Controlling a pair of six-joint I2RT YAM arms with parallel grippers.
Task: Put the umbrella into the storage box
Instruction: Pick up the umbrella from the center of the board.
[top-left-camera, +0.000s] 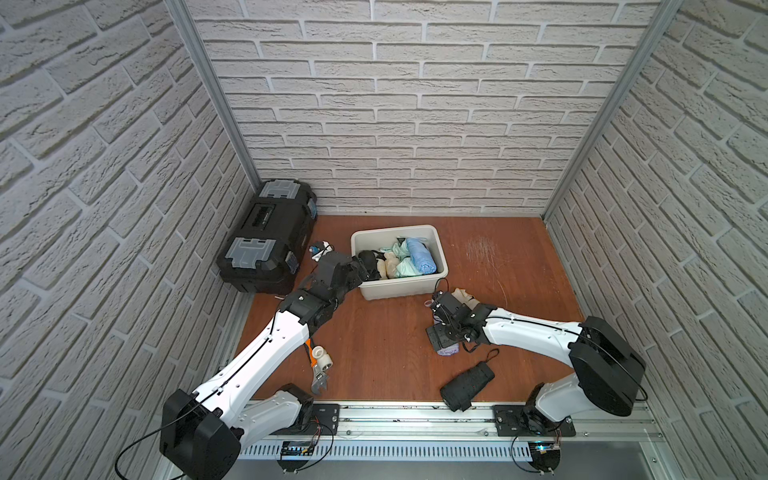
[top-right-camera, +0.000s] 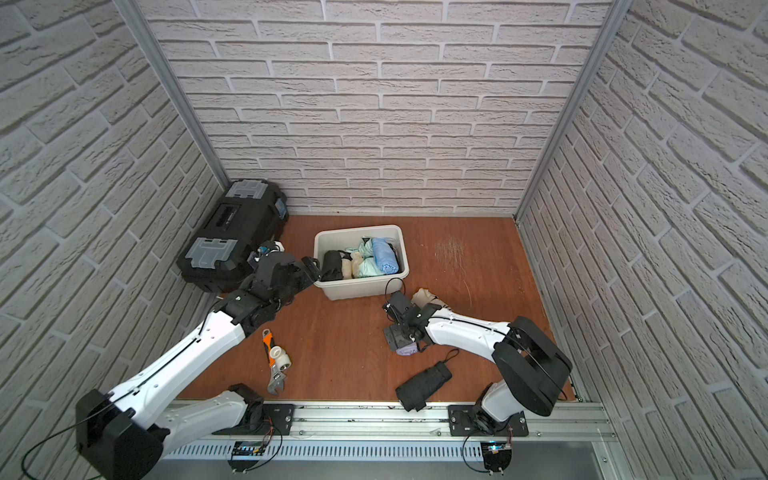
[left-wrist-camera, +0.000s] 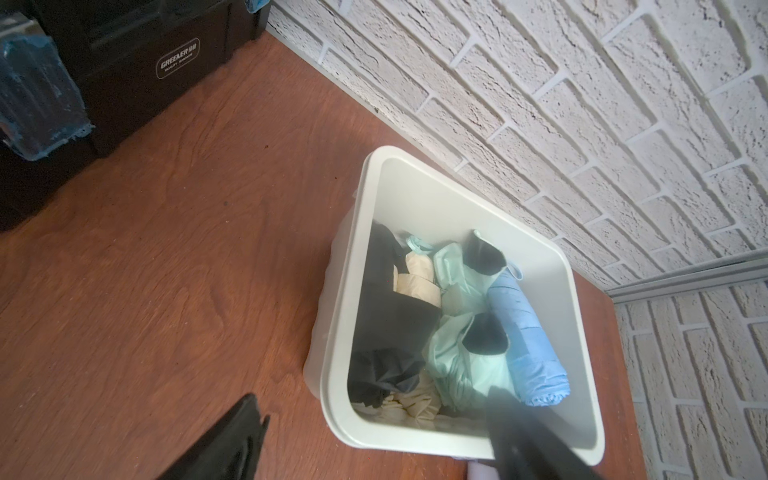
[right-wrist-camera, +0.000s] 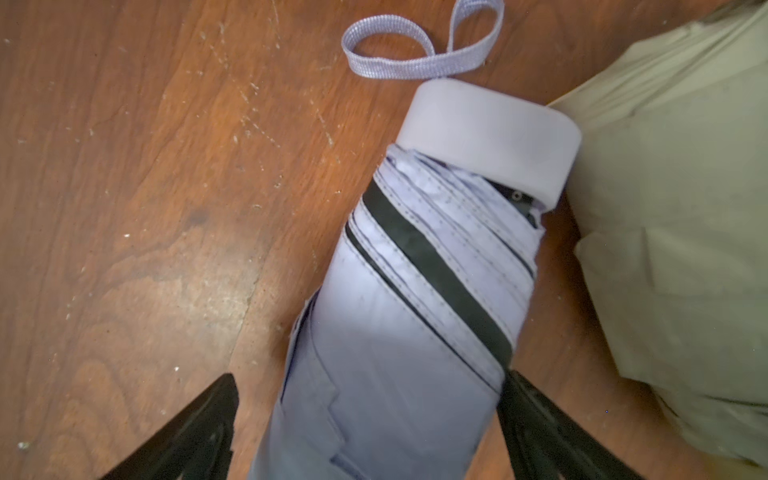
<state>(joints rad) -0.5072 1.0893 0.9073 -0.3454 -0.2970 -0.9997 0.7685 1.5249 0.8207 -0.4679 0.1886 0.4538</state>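
Your left arm (top-left-camera: 266, 345) reaches to the storage box's (top-left-camera: 397, 228) near-left corner | your left gripper (top-left-camera: 366, 266) jaws wide apart, empty | your right arm (top-left-camera: 532, 328) low, just before the box | your right gripper (top-left-camera: 441, 337) pointing down, jaws wide.

Folded lilac umbrella (right-wrist-camera: 407, 332) lies flat, near off-white lidless storage box (top-left-camera: 399, 287), upright, partly filled

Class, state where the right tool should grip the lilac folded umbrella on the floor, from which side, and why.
Grip the lilac umbrella across its folded mid-body, coming from above: it lies flat, a roll narrow enough for the open right tool, which straddles it.
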